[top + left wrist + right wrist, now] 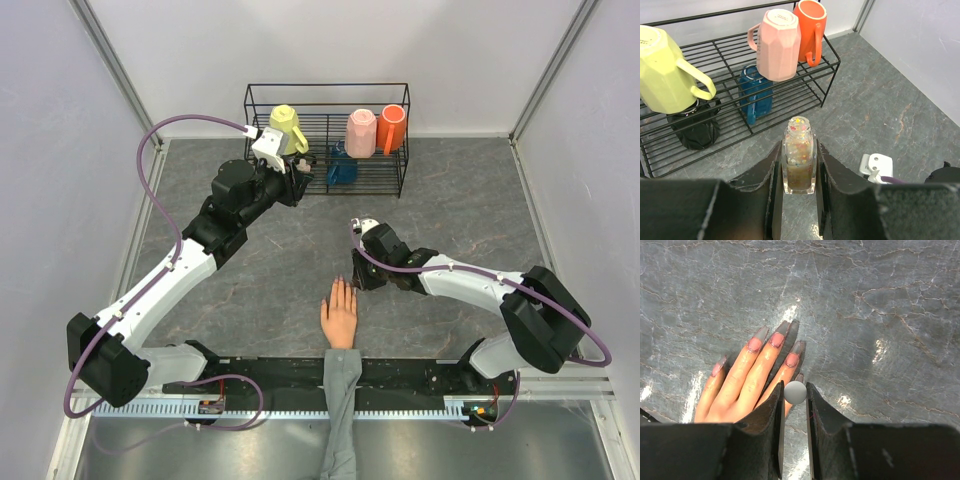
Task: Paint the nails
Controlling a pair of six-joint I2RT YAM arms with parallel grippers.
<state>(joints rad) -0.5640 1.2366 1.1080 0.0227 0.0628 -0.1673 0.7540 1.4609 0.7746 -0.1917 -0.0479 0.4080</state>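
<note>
Mannequin hand (340, 315) lies palm down on the table (450, 200), at the near centre. Its long axis runs away from the arm bases, with the fingers pointing towards the far wire rack (400, 150). The nails (776, 339) are pink and tapered, and 4 show in the right wrist view. Grey fabric sleeve (342, 400) crosses the near rail.

Open marbled grey surface surrounds the hand; the rack is well apart.

Right gripper (794, 390) hangs over the fingers, jaws clamped on 1 small pale round knob (795, 392). Left gripper (799, 150), near the rack, is closed on an upright clear glitter bottle (799, 160).
</note>
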